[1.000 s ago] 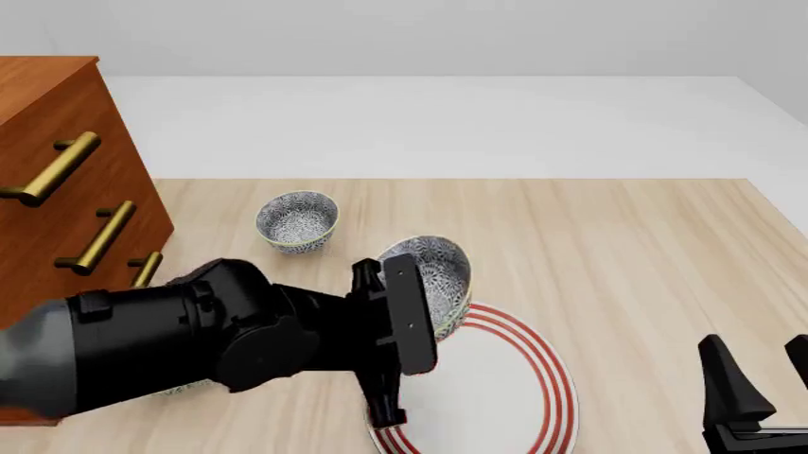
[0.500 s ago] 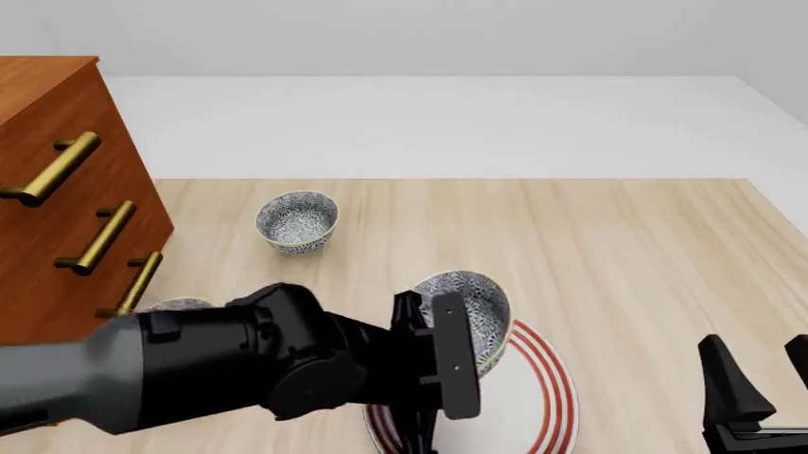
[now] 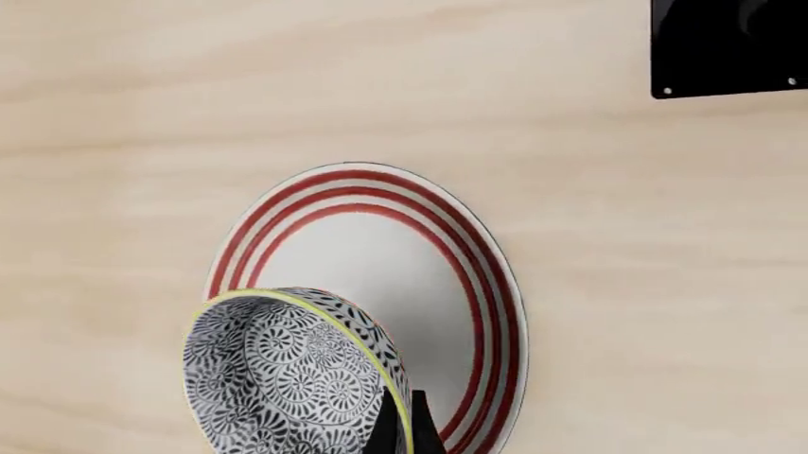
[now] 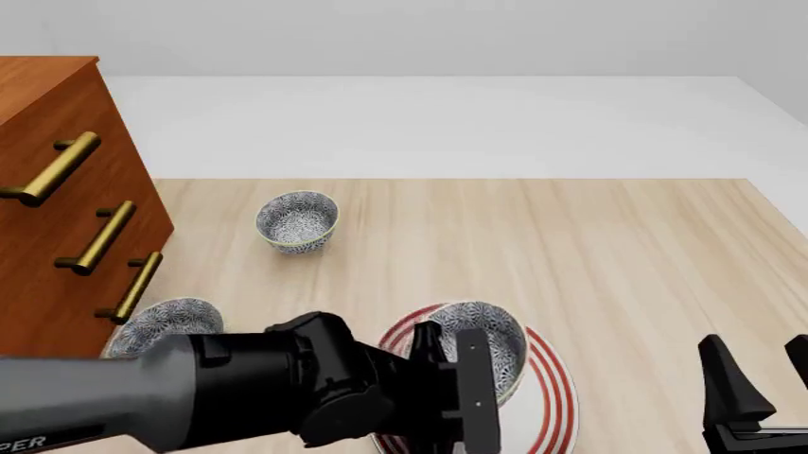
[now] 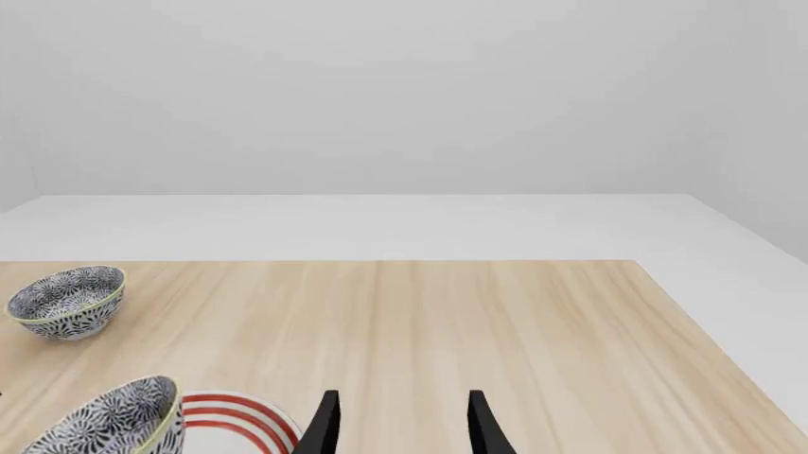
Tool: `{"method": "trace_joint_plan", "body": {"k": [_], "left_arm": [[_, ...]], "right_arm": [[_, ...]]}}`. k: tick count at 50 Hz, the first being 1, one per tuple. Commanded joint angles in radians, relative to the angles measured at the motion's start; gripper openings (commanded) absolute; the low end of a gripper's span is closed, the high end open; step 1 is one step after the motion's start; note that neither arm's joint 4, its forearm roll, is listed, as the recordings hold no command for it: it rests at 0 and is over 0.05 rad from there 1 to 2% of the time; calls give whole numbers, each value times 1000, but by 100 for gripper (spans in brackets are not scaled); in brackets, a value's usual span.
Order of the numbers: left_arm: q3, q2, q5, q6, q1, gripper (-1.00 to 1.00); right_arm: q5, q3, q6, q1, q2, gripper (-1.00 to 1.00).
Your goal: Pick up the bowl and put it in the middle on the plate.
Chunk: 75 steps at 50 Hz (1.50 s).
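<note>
Fingertips of the left gripper (image 3: pixel 397 427) pinch the cream rim of the small round blue-and-white patterned ceramic bowl (image 3: pixel 288 378), so the left pincer is clenched on that bowl. In the left wrist view only the two dark tips show, close together on the rim. The bowl is tilted, its patterned inside turned partly sideways, and it hangs over the large flat white plate with three red rings (image 3: pixel 474 284); whether its base touches the plate cannot be told. In the front view the same bowl (image 4: pixel 486 345) sits above the plate's middle-left part, with the black and grey left arm (image 4: pixel 253 392) reaching in from the lower left and covering the plate's near-left edge. The plate (image 4: pixel 555 388) lies on the light wooden table (image 4: pixel 606 246).

Farther out, a second patterned bowl (image 4: pixel 298 221) stands upright on the table, well apart from the plate, and a third patterned bowl (image 4: pixel 166 323) stands near the brown wooden drawer chest with brass handles (image 4: pixel 63 208) at the left.

At the lower right, the right gripper (image 5: pixel 396 421) is released, its two black fingers spread apart with nothing between them, away from the plate.
</note>
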Motion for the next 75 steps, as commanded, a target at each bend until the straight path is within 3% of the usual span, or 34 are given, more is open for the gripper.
{"method": "trace_joint_plan", "body": {"k": [1, 47, 48, 75], "left_arm": [[0, 27, -12, -7, -15, -100], [4, 81, -40, -10, -53, -100], [5, 78, -43, -7, -48, 100], [30, 30, -71, -22, -49, 100]], "right_arm": [[0, 0, 0, 0, 0, 100], [0, 0, 0, 0, 0, 100], [0, 0, 0, 0, 0, 100], [0, 0, 0, 0, -1, 100]]}}
